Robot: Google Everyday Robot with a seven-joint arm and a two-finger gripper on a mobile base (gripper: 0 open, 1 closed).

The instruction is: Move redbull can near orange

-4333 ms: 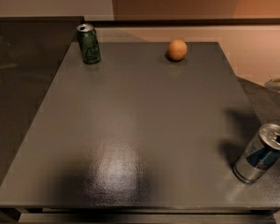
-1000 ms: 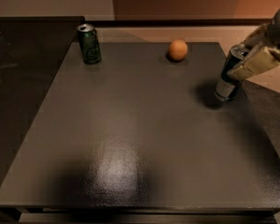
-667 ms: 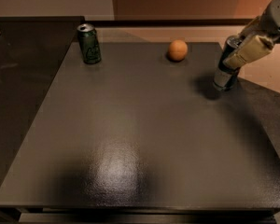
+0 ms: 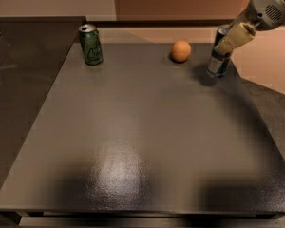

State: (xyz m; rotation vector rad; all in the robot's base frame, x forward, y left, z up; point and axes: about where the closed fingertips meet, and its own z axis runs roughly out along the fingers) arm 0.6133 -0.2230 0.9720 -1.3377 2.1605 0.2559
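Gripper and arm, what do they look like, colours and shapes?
The gripper, upper right at the redbull can, shows a blocky cream-coloured finger. The arm behind it is a rounded light-grey shell with a small dotted grille patch.

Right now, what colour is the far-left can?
The far-left can is green, camera view. The gripper grips the redbull can beside the orange.

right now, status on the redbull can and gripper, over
gripper shut on redbull can, far right of table. can upright, just right of orange, apart. nothing between them; green can off at far left.
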